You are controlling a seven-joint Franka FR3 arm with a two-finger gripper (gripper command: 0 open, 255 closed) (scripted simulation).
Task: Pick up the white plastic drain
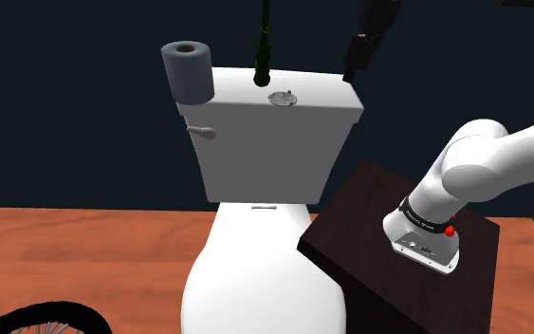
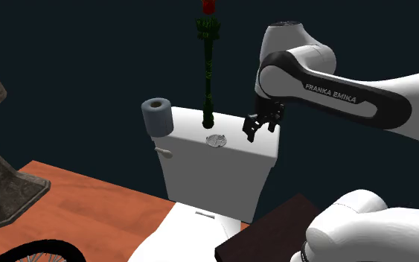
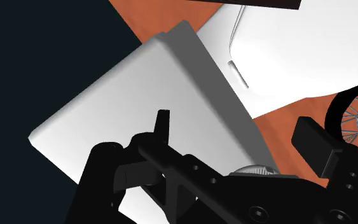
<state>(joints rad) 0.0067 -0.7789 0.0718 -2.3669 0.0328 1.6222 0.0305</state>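
Tool (image 2: pixel 253 131) spread, hanging above a toilet's tank lid (image 2: pixel 189 128).
The small round drain (image 2: pixel 216 140) lies on that white lid; orange-brown floor (image 2: pixel 88 192), dark blue wall (image 2: pixel 74 52) behind.

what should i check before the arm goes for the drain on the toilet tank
1. Target reachable: ok, the drain lies uncovered on the tank lid.
2. Fingers apart: ok, the end effector is open.
3. Centred over the drain: not ok, the end effector hangs to the second exterior view's right of it.
4. Clear of the green stem: cannot tell, it stands close behind the drain.
5. Clear of the toilet roll: ok, it sits at the lid's far end.
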